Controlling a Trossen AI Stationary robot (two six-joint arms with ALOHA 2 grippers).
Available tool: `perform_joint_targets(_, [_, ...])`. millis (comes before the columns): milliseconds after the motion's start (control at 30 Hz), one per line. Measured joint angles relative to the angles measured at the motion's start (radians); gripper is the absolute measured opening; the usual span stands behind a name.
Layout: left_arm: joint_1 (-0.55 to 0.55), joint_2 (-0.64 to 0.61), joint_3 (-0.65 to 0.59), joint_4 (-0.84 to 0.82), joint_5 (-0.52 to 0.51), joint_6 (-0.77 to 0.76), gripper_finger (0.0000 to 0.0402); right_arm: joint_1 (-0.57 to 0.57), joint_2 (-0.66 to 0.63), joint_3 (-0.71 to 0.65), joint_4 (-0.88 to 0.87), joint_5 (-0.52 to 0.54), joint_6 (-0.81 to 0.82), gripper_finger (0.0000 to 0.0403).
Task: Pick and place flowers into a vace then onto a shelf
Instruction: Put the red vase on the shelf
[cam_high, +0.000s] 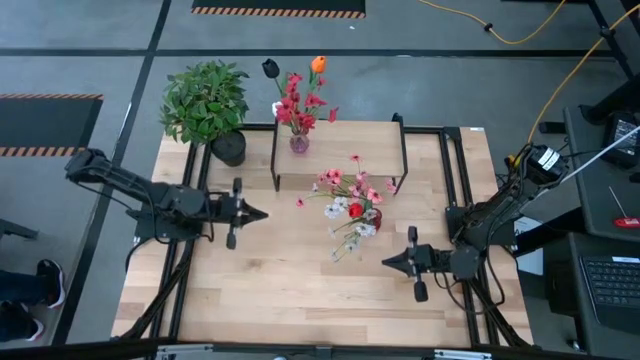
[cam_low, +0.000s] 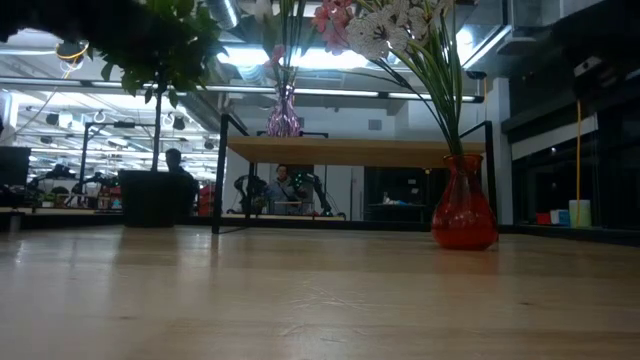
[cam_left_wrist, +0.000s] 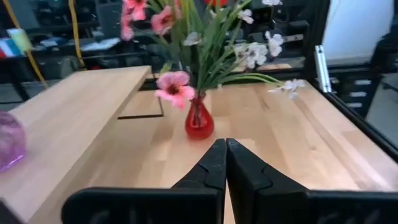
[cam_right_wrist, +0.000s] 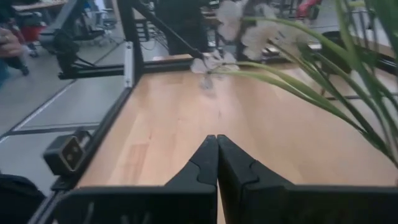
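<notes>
A red vase (cam_high: 372, 215) with pink and white flowers (cam_high: 350, 190) stands on the table just in front of the shelf (cam_high: 340, 150). A purple vase (cam_high: 298, 143) with red and pink flowers (cam_high: 300, 105) stands on the shelf's left part. My left gripper (cam_high: 262, 213) hovers left of the red vase, shut and pointing toward it (cam_left_wrist: 199, 122). My right gripper (cam_high: 385, 261) is shut at the near right. White blooms and green leaves (cam_right_wrist: 298, 81) hang beside it. Neither gripper holds anything.
A bushy potted plant (cam_high: 205, 100) stands at the table's far left corner. Black frame rails (cam_high: 455, 180) run along the table's sides. Bare wood (cam_high: 290, 290) lies between the two grippers and the near edge. People show in the room behind the table (cam_low: 282, 185).
</notes>
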Motion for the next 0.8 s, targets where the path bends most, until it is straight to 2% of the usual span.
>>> perform_joint_targets(167, [-0.030, -0.054, -0.074, 0.052, -0.048, 0.009, 0.0003, -0.001, -0.001, 0.000, -0.049, 0.059, 0.049, 0.0000])
perform_joint_targets(333, [-0.046, -0.101, -0.139, 0.091, -0.041, 0.064, 0.0003, -0.001, -0.015, 0.000, -0.064, 0.059, 0.051, 0.0000])
perform_joint_targets(500, [-0.047, -0.165, -0.198, 0.131, -0.092, 0.106, 0.0002, 0.001, -0.039, 0.000, -0.090, 0.057, 0.049, 0.0000])
perform_joint_targets(800, [-0.027, -0.346, -0.308, 0.136, -0.071, 0.161, 0.0003, 0.015, -0.143, 0.000, -0.214, 0.081, 0.022, 0.0000])
